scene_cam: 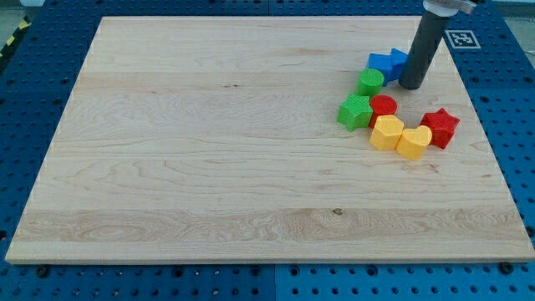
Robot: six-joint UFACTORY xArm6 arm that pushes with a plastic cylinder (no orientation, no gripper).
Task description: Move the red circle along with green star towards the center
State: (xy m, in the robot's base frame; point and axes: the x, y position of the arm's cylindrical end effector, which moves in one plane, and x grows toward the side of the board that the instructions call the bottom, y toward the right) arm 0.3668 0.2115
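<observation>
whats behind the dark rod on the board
Blue blocks show to the view's left of the rod, which covers part of them, so their shapes and count are unclear. My tip sits beside the green circle, above the red circle.

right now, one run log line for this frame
my tip: right of green circle, beside blue blocks | red circle touching green star | both right of the board's center
</observation>
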